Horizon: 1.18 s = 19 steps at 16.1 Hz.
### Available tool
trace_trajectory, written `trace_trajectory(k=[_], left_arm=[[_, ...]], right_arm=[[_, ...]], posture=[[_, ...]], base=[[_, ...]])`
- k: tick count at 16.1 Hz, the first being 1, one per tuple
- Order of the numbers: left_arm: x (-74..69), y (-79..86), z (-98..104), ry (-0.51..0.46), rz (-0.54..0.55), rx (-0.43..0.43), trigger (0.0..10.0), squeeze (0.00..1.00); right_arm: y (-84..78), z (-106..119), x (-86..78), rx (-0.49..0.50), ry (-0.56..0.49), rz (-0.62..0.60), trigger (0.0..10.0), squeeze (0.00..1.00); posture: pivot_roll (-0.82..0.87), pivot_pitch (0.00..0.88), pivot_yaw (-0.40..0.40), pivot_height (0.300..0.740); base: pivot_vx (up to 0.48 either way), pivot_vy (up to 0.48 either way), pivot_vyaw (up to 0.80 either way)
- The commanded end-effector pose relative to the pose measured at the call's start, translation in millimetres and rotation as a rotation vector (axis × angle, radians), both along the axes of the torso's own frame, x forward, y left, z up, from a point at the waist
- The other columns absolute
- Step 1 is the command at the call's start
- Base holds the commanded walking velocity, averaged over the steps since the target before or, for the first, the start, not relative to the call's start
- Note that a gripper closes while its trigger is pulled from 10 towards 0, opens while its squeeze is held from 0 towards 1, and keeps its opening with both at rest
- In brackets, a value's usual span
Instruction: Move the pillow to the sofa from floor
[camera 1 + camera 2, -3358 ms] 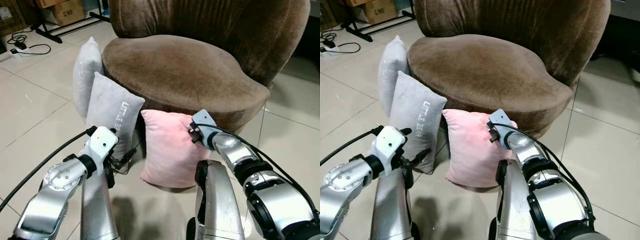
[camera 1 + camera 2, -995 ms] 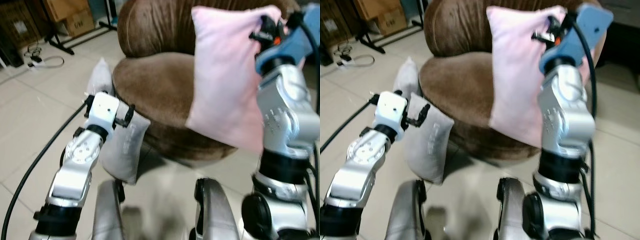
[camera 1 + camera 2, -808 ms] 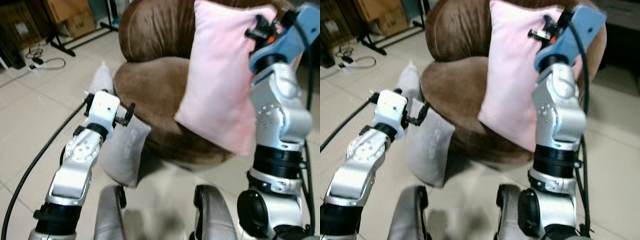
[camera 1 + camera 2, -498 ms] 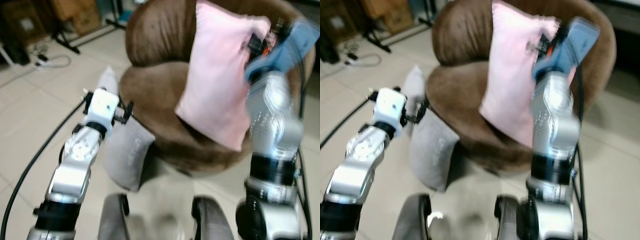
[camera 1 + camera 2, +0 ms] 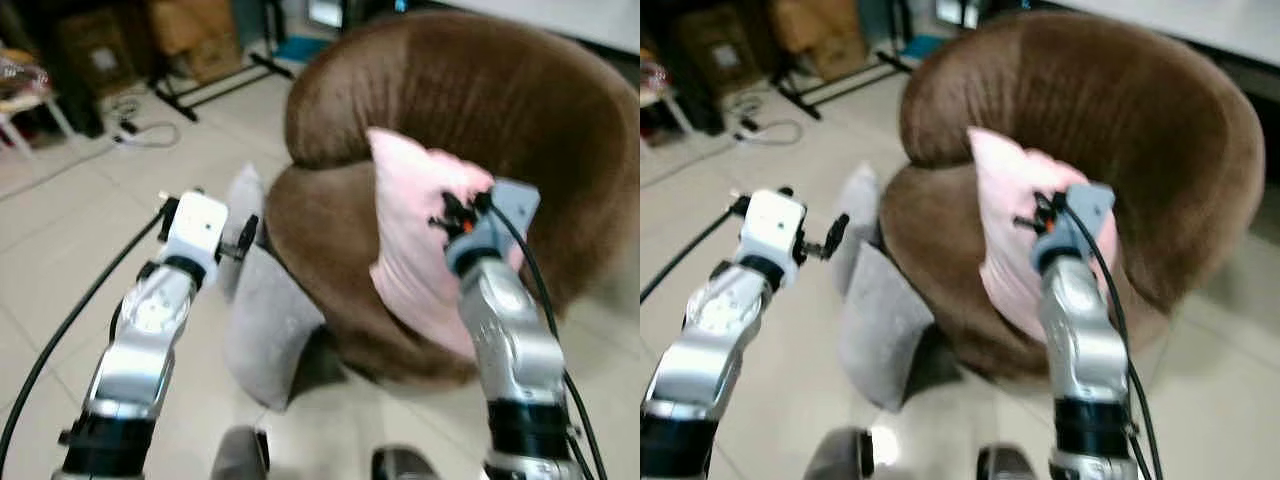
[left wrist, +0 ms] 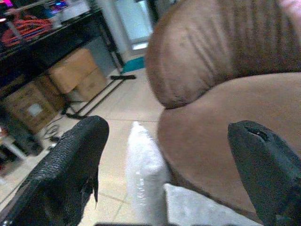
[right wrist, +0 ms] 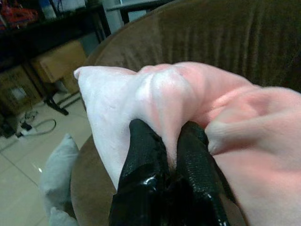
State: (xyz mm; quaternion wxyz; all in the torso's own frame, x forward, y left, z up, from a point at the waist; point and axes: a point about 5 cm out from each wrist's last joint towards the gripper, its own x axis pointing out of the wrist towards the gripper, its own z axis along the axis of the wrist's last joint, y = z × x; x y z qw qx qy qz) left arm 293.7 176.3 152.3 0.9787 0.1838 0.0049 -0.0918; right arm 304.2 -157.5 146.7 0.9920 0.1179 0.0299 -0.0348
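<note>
A pink pillow (image 5: 415,235) hangs over the seat of the brown velvet sofa chair (image 5: 520,120), its lower end down at the cushion. My right gripper (image 7: 167,141) is shut on a pinched fold of the pink pillow (image 7: 155,92) near its top edge. My left gripper (image 6: 171,169) is open and holds nothing; it is raised at the left, beside the chair's front, and I see it in the head view as the left gripper (image 5: 245,232). Two grey pillows (image 5: 265,325) lean against the chair's front on the floor.
Pale floor tiles (image 5: 60,250) spread to the left. Cardboard boxes (image 5: 195,25), a black stand's legs (image 5: 215,85) and a cable with a power strip (image 5: 140,130) lie at the back left.
The view has swung and risen. My right arm has carried the pink pillow up from the floor at the chair's front to over its seat. The left arm stays raised and open.
</note>
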Motion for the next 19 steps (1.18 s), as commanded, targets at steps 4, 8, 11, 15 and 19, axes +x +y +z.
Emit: trace_trajectory(k=[4, 8, 11, 15, 19], left_arm=[[-4.7, 8.1, -5, 0.007, 0.048, 0.014, 10.0, 0.01], [-3.3, 8.3, -4, -0.006, 0.049, 0.034, 10.0, 0.01], [-2.0, 6.2, -2, -0.02, 0.038, 0.051, 10.0, 0.02], [-0.2, 6.3, 1, -0.034, 0.043, 0.063, 10.0, 0.03], [-2.0, 5.1, 1, -0.032, 0.042, 0.068, 10.0, 0.02]], right_arm=[[-6.9, 0, -16.6, -0.012, 0.001, -0.024, 10.0, 0.0], [-11.0, 9, -17.7, -0.013, -0.023, -0.056, 10.0, 0.0], [-17.2, 24, -17.2, -0.011, -0.068, -0.068, 10.0, 0.0], [-7.1, 19, -18.8, -0.07, -0.026, -0.004, 10.0, 0.0], [1.2, 21, -20.4, -0.063, -0.055, 0.024, 10.0, 0.0]], posture=[[-0.12, 0.0, -0.01, 0.74], [-0.12, 0.0, -0.012, 0.74], [-0.13, 0.0, 0.0, 0.74], [-0.13, 0.0, 0.001, 0.74], [-0.12, 0.0, -0.006, 0.74]], base=[[0.0, 0.0, 0.0], [0.0, 0.0, 0.0], [0.0, 0.0, 0.0], [0.0, -0.161, 0.0], [0.0, -0.385, 0.0]])
